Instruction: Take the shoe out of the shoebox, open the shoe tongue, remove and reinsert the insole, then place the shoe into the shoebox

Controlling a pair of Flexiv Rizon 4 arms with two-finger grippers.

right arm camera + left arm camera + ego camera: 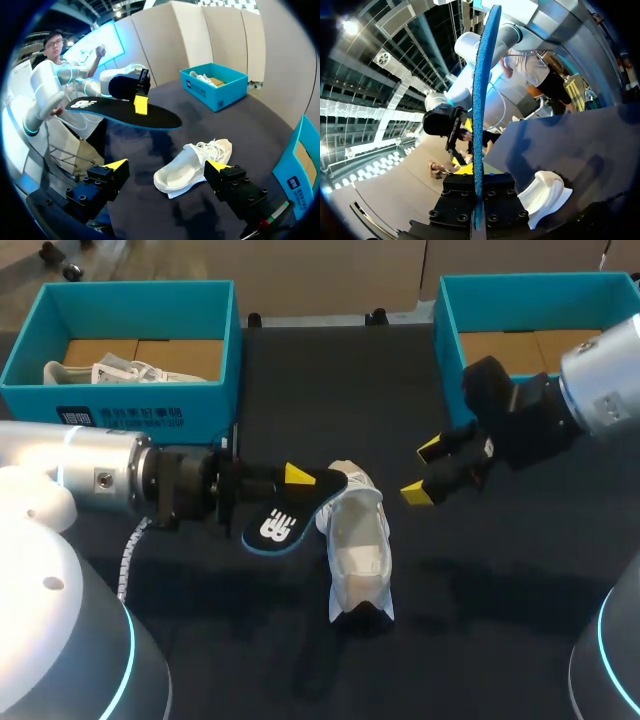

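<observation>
The left gripper (297, 478) was clenched on the insole (285, 518) and held it in the air, just beside the shoe (358, 550). The shoe lay near the middle of the table (300, 370). The right gripper (423, 471) hung released, towards the table's right edge. The insole looked thin, light and bendable, and the shoe looked soft. I judged the firm heel collar the best place to take hold.

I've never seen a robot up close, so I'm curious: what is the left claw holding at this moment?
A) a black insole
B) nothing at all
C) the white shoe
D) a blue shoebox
A: the left claw is shut on the black insole, its fingers pinching it from both sides, while the white shoe lies loose beside it.
</observation>
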